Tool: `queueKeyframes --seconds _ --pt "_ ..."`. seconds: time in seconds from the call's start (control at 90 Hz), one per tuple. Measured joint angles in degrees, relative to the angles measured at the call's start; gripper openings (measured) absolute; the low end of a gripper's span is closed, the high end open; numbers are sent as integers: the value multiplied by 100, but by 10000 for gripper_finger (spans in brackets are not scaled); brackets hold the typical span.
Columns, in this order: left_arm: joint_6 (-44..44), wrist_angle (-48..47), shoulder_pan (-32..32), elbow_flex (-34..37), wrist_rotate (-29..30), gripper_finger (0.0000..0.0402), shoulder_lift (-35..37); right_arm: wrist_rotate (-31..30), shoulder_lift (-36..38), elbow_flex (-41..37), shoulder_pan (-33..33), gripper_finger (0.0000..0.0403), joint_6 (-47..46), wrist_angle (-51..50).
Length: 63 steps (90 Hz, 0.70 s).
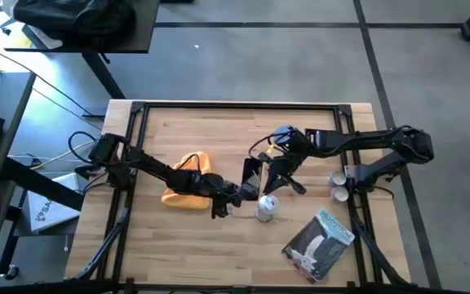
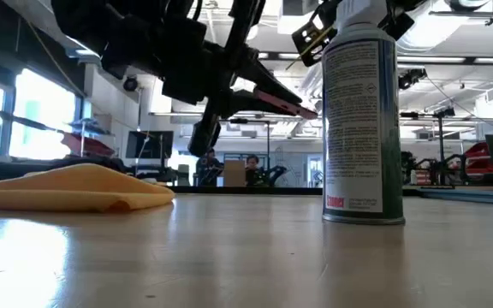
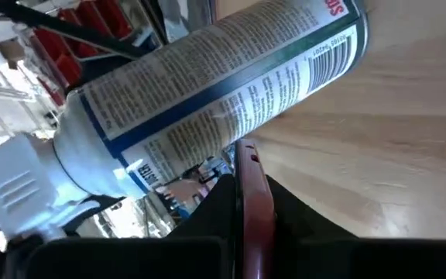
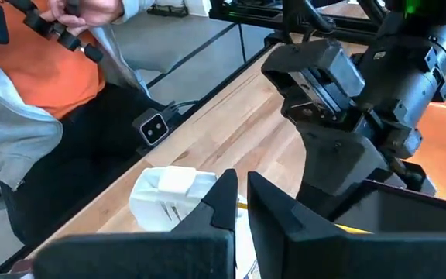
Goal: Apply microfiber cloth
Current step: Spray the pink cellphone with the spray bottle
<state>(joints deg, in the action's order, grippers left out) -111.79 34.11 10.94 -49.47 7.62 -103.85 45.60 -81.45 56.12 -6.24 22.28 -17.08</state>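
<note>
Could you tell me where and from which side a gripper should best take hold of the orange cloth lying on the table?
Probably the raised fold along the microfiber cloth, coming straight down from above. In the low view the cloth lies nearly flat with a low hump, so a side approach finds little to grip. The left gripper sits beside it, near the spray can, and is the nearer one.

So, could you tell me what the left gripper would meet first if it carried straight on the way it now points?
Most likely the spray can. The left wrist view looks past the left gripper straight at the can's printed side, which stands upright just beyond the fingertips. How much gap remains is unclear.
</note>
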Motion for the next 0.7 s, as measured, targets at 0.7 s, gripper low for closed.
queueKeyframes --seconds 0.7 --pt "927 160 286 0 1670 10 0 -192 -38 0 31 0 108 -13"
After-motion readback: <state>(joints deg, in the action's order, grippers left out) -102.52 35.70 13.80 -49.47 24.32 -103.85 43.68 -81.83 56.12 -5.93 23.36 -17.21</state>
